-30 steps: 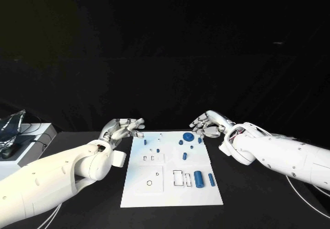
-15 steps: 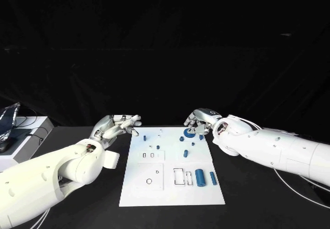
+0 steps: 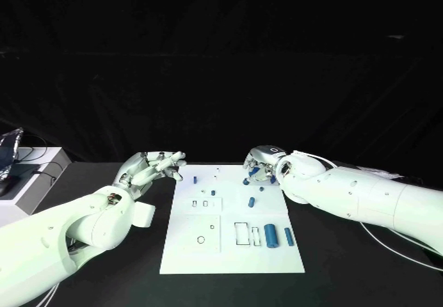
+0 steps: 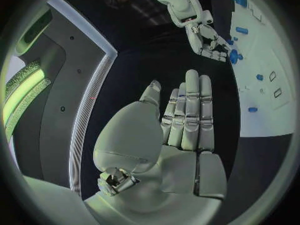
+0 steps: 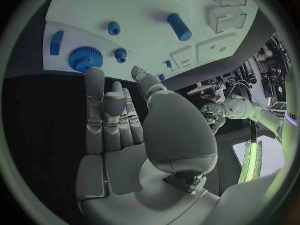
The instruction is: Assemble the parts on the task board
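Task board: the white task board (image 3: 185,259) lies in the middle of the black table (image 3: 351,268), running from 6 o'clock up to 12 o'clock in the head view.
Left hand: the left hand (image 3: 152,167) is off the board's far left corner, at about 10 o'clock from the board's middle. Its fingers (image 4: 191,110) lie straight and side by side, thumb apart, nothing between them. It touches no part.
Right hand: the right hand (image 3: 259,167) hangs over the board's far right corner, at about 1 o'clock from the board's middle. In its wrist view the palm is bare and the fingers (image 5: 95,105) are extended, holding nothing.
Gear: the large blue toothed gear (image 5: 85,59) sits at the far right corner, just beyond the right fingertips. Whether they touch it I cannot tell.
Small parts by the gear: a small blue toothed piece (image 5: 120,55) and a small round blue piece (image 5: 114,28) stand close to the gear, a short way from the right thumb; a blue block (image 5: 56,42) lies on the gear's other side.
Cylinders: a thick blue cylinder (image 3: 271,235) and a thinner blue rod (image 3: 288,236) lie side by side at about 4 o'clock on the board, well apart from both hands.
Mid-board part: a short blue peg (image 3: 251,202) lies right of the board's middle.
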### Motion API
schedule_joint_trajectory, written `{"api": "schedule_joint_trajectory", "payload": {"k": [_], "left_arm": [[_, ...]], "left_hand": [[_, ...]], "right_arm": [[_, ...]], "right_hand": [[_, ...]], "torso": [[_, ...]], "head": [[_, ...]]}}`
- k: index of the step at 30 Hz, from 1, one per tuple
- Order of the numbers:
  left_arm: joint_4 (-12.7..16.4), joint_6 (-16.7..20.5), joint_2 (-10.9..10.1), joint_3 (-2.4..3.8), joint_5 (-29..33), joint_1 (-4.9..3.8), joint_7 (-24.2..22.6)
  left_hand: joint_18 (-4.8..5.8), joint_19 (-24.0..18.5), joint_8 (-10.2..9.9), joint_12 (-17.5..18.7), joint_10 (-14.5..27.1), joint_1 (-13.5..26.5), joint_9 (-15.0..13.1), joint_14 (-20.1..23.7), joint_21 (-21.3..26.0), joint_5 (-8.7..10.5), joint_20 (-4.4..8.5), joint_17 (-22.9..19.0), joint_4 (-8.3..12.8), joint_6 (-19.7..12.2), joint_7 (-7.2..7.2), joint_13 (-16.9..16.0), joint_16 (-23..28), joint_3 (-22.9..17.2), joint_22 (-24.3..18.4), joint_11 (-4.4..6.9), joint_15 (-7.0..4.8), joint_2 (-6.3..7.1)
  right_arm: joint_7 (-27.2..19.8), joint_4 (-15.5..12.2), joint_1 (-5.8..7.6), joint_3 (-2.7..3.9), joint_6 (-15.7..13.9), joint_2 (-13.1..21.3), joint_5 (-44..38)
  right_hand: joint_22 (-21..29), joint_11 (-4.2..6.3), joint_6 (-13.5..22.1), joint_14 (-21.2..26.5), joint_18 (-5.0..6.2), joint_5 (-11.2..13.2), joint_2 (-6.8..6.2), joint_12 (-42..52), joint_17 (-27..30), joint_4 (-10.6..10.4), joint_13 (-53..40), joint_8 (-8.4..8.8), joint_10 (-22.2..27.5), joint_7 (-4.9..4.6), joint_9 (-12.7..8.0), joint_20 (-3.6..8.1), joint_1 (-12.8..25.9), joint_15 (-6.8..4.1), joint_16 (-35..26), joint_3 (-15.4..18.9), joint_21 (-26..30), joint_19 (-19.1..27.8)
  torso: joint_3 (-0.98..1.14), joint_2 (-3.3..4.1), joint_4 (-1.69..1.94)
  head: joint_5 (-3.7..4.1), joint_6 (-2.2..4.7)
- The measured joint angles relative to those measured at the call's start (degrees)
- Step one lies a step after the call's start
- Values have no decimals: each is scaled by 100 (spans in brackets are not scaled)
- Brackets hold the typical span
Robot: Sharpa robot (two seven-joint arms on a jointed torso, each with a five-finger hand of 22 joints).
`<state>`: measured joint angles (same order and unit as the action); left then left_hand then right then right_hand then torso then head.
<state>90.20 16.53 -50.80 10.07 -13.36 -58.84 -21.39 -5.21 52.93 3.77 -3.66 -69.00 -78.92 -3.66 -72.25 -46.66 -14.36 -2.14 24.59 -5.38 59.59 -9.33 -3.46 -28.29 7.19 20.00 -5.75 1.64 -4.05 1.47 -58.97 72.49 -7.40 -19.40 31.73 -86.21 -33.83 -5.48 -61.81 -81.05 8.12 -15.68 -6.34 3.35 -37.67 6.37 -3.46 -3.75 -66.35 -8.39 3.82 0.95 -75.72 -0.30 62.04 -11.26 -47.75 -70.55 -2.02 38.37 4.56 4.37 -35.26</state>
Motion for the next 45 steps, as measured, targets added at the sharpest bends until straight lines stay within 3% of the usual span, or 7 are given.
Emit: {"api": "schedule_joint_trajectory", "payload": {"k": [4, 7, 10, 12, 19, 24, 45], "left_arm": [[-3, -6, -4, 4, -3, 0, 7], [-14, -13, -4, 7, -5, 0, 10], [-23, -21, -9, 7, -6, 0, 13], [-36, -27, -18, 7, -8, 0, 14], [-95, -36, -27, 8, -10, 0, 19], [-103, -42, -26, 8, -12, 0, 23], [-107, -76, -29, 8, -23, 1, 60]], "left_hand": [[1, 0, 0, 0, 0, -60, 0, 0, 0, 0, 0, -6, 25, 0, 0, 0, 0, -25, 0, 0, 0, -14], [0, -21, 0, 0, 0, -60, 0, 0, -26, 0, 21, -29, 40, 0, 0, 0, 0, -41, -11, 0, 0, -14], [0, -20, 0, 0, 0, -60, 0, 0, -26, 0, 21, -29, 40, 0, 0, 0, 0, -41, -11, 0, 0, -14], [0, -20, 0, 0, 0, -60, 0, 0, -26, 0, 21, -35, 40, 0, 0, 1, 0, -41, -11, 0, 0, -14], [0, -20, 0, 0, 0, -60, 0, 0, -26, 0, 20, -34, 40, 0, 0, 1, 0, -41, -18, 0, 1, -14], [0, -20, 0, 0, 0, -60, 1, -1, -25, 0, 20, -43, 40, 0, 0, 1, 0, -41, -18, 0, 0, -14], [0, -20, 0, 0, 21, -60, 1, -1, -44, 0, 20, -59, 23, -1, 0, 2, 0, -57, -35, 21, 1, -14]], "right_arm": [[38, 53, -6, -1, 80, -19, -80], [77, 73, -6, -1, 115, -12, -149], [135, 42, -6, -1, 128, 16, -233], [170, 4, -8, -1, 132, 31, -281], [231, -42, -24, 0, 180, 34, -340], [246, -31, -32, 0, 241, 36, -340], [280, 141, -82, 3, 331, -56, -342]], "right_hand": [[-245, 14, 0, 0, 28, -75, -2, 0, -97, -33, 0, 0, -12, 0, 0, 27, 2, 0, 130, -14, -89, -60], [-445, 35, 39, 0, 30, -167, -124, 0, -275, -113, 1, 0, -33, 48, -1, 16, 124, 0, 249, 78, -156, -141], [-2070, 159, 14, -6, 33, -288, -209, 0, 136, -178, -14, 0, -242, 214, -1, 128, 212, -127, -91, 232, -1467, -962], [-2430, 185, -3, -25, -20, -367, -172, 0, 192, -185, -20, 0, -355, 248, 0, 171, 253, -146, -88, 240, -1728, -1109], [-2254, 168, -169, -25, -45, -485, -110, 0, 225, 10, -20, 0, -371, 163, 0, 162, 223, -146, 65, -265, -1417, -1137], [-2269, 159, -208, -1, -1, -486, -109, 0, 286, 148, -13, 0, -371, 124, 0, 128, 307, -122, 165, -492, -1261, -1183], [-2434, 90, -287, 40, 36, -597, -8, 0, 481, 231, -11, 0, -198, 100, 0, 66, 402, -81, 276, -654, -770, -1243]], "torso": [[-6, 31, 24], [-13, 49, 41], [-20, 65, 57], [-24, 75, 64], [-28, 105, 83], [-36, 119, 99], [-68, 170, 142]], "head": [[20, 3], [32, -10], [44, -19], [53, -26], [75, -32], [81, -38], [103, -57]]}}
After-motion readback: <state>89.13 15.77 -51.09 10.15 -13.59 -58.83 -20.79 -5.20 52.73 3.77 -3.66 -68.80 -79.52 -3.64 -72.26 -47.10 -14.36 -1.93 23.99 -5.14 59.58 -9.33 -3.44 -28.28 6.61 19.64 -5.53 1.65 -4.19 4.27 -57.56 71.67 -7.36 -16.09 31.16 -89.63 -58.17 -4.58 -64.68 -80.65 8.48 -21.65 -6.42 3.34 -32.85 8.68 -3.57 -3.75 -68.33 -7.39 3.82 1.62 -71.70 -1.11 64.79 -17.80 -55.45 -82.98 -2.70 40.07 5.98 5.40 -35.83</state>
